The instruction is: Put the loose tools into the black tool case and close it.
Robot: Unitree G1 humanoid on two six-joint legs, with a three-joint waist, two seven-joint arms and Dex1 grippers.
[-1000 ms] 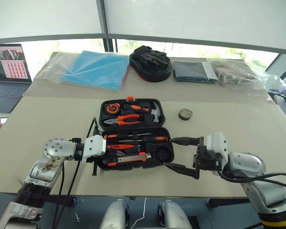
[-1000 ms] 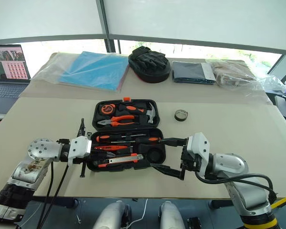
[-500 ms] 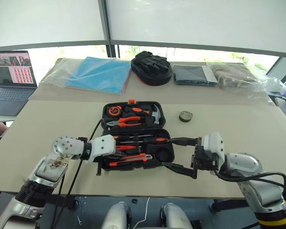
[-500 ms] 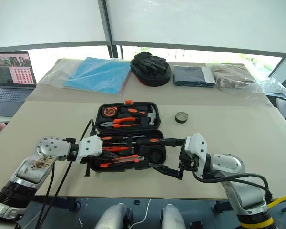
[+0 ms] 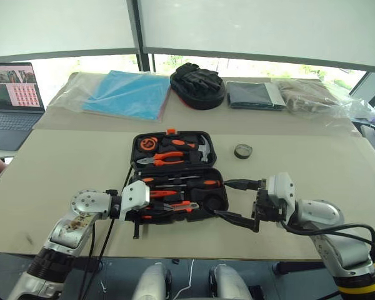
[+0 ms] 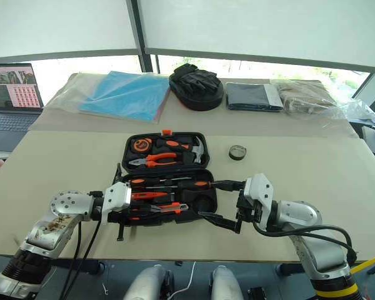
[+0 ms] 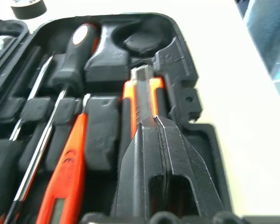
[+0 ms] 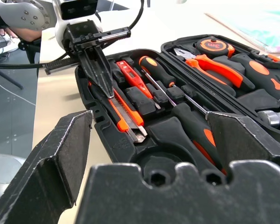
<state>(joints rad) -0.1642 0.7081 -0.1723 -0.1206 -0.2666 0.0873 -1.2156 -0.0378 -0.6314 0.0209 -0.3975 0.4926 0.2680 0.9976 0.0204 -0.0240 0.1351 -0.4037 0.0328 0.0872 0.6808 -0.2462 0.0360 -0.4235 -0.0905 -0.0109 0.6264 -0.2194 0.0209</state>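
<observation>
Left gripper (image 8: 99,65), pinched closed, presses the folding knife (image 7: 141,105) into the open black tool case (image 5: 175,181); right gripper (image 5: 237,201) waits wide open; next, the roll of black tape.

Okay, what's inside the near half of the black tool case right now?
In the black tool case: two screwdrivers, an orange tester pen, a knife under the shut left hand. Its round recess looks empty.

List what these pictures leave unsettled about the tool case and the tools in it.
- Folding knife: its near end is hidden under the shut left gripper in the left wrist view; touching or just above, cannot tell.
- Black tool case: the left arm covers its near left corner in the eye views.
- Round recess: the right gripper, open, cuts it off.
- Small roll of black tape: too small to read.
</observation>
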